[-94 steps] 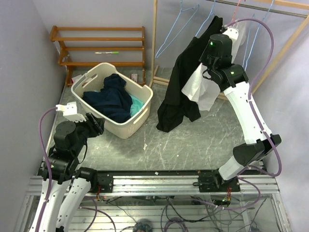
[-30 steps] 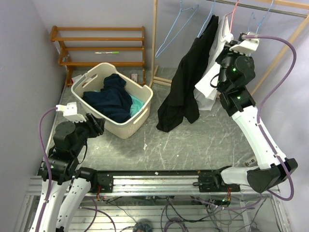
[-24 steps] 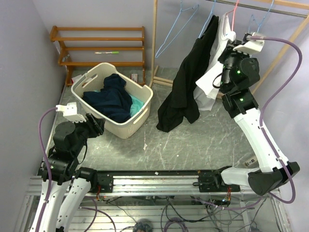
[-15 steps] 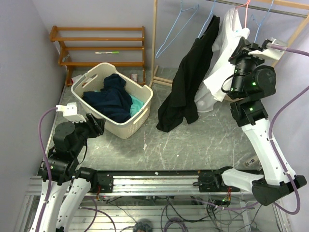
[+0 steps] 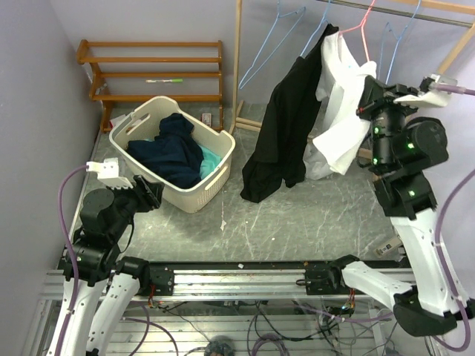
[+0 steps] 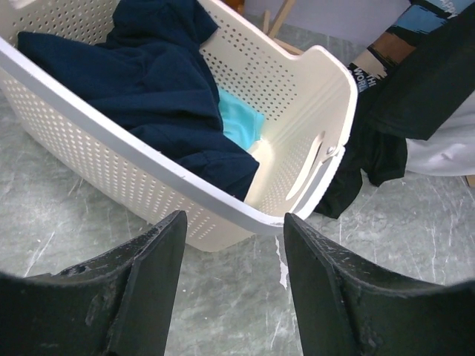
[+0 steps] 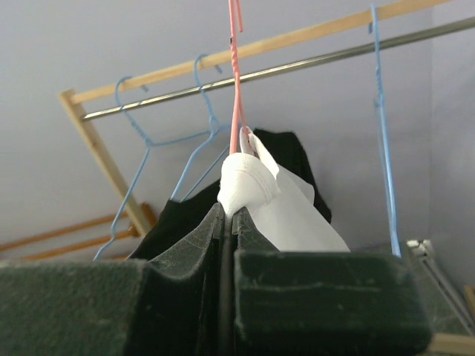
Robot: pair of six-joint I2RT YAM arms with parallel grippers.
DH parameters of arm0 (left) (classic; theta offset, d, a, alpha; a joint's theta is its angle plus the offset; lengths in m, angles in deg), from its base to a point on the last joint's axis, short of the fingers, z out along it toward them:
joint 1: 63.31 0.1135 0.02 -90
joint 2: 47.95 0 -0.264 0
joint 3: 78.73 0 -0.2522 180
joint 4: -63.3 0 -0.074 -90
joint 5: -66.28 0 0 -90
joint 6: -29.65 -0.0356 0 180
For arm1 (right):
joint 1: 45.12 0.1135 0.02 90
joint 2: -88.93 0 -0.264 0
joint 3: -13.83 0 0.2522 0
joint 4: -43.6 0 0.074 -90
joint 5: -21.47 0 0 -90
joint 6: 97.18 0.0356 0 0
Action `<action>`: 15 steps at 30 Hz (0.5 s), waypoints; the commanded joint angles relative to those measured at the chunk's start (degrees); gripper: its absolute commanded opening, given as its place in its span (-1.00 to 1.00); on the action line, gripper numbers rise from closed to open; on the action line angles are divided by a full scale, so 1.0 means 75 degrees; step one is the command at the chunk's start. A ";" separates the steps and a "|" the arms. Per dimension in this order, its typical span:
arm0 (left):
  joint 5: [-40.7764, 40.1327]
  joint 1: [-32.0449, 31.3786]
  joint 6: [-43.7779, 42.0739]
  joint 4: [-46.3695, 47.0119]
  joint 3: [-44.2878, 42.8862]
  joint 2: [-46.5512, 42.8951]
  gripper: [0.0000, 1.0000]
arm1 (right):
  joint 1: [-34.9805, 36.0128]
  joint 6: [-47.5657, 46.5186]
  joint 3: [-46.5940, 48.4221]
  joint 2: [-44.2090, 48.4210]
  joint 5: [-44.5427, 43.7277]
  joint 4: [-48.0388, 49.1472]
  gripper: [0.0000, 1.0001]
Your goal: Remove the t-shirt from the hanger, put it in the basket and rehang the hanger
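**Right arm swings toward 3 o'clock; white t-shirt stretched out but not yet free**

Right gripper [image 7: 226,222] has moved from in front of the black garment [image 5: 286,126] out to the 3 o'clock side of the top view. The white t-shirt [image 5: 338,111] has come with it, drawn clear of the black one. In the wrist view the jaws are pressed together on a fold of white fabric close to the collar. The pink hanger [image 7: 236,89] now shows bare wire above the shirt and leans toward the arm, running up toward the metal rail [image 7: 297,67]. The shirt is still on the hanger's arms, so it hangs at 1 o'clock above the bench [image 5: 297,222], stretched sideways rather than released. I judge the removal to be partway done: the pull has opened up the shirt, but the collar must yet slip down and off the wire. Left gripper [image 6: 230,222] has not moved. It sits at 9 o'clock, fingers wide apart and empty, facing the laundry basket [image 6: 319,89].
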 commanded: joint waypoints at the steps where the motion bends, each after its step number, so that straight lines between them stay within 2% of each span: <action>1: 0.0567 -0.0040 -0.0246 0.0474 0.0047 -0.0227 0.34 | -0.0023 0.1178 0.0280 0.0834 0.1245 -0.2019 -1.00; 7: 0.1315 -0.0040 -0.0640 0.0873 0.0156 -0.0488 0.43 | -0.0013 0.1817 -0.0311 0.1753 0.3723 -0.3738 -1.00; 12: 0.2011 -0.0040 -0.0811 0.1386 0.0277 -0.0787 0.50 | -0.0013 0.2020 -0.0706 0.2585 0.5808 -0.4005 -1.00; 15: 0.2574 -0.0040 -0.0509 0.2036 0.0288 -0.0913 0.54 | -0.0017 0.2054 -0.0687 0.2962 0.6488 -0.4232 -1.00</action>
